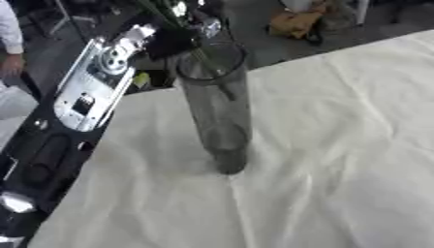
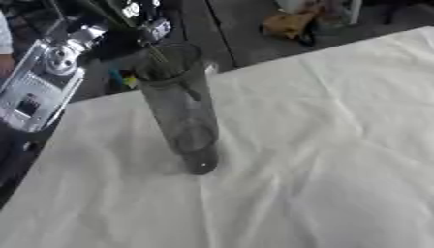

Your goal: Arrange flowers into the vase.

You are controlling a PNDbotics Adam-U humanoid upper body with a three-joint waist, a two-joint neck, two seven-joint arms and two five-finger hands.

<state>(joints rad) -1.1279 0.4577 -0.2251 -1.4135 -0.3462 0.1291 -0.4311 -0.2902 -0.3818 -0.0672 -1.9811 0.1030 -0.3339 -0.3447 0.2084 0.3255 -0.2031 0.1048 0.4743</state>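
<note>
**Stem going into the vase mouth**

My left hand [image 1: 182,12] is above the vase mouth at the worktop's far-left edge; I see dark and silver parts there but cannot tell how its fingers sit. My right hand is not in my views. A thin dark stem [image 1: 206,63] runs down from that hand into the vase [image 1: 216,111] and leans against the inner wall. The vase is tall, clear and cylindrical, standing upright on the white cloth [image 1: 339,145] that covers the worktop, close to the far-left edge. I judge the glass slippery, breakable and easy to tip because it is narrow and tall. The stem looks light and bendy, so I would hold it high, well above the rim.
</note>
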